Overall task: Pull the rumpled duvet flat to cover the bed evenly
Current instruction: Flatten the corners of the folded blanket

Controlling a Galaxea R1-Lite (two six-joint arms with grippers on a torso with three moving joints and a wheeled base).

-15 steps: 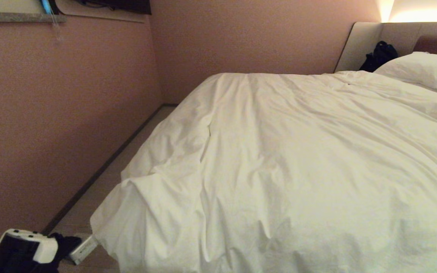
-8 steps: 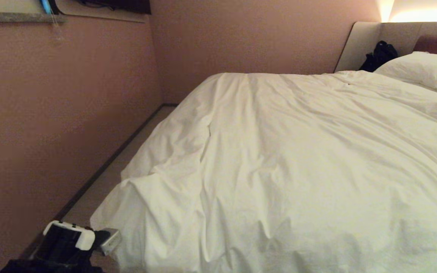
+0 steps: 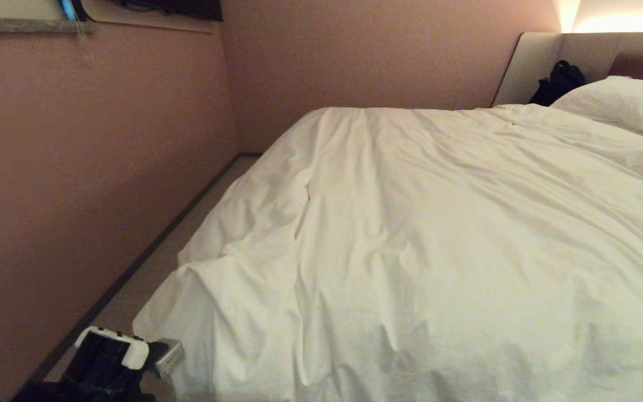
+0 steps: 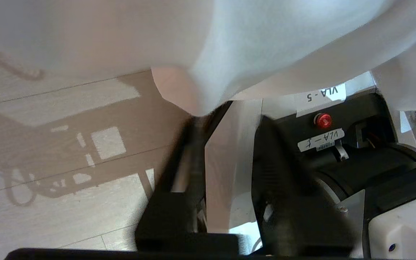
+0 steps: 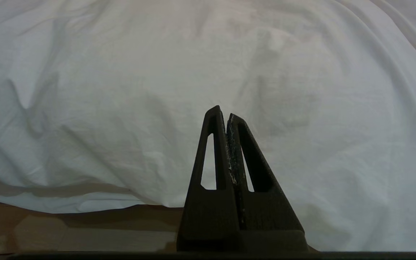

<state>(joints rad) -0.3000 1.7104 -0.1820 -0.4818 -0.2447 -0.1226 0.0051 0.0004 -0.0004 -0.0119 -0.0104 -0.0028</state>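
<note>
The duvet (image 3: 444,251) lies spread over the bed (image 3: 533,61), hiding the mattress; its near left corner droops towards the floor (image 3: 148,279). The bed's right side is cut off, as is most of a pillow (image 3: 623,103) by the headboard. The left claw (image 4: 229,119) sits low beside that drooping corner, its fingers (image 4: 190,151) parted with a gap between them, the cloth's tip at one fingertip, no firm grip visible. The right claw (image 5: 222,112) hangs pressed shut, empty, before the duvet

Bedroom: bed (image 3: 539,61), pillow (image 3: 617,103), duvet (image 3: 438,240)
</note>
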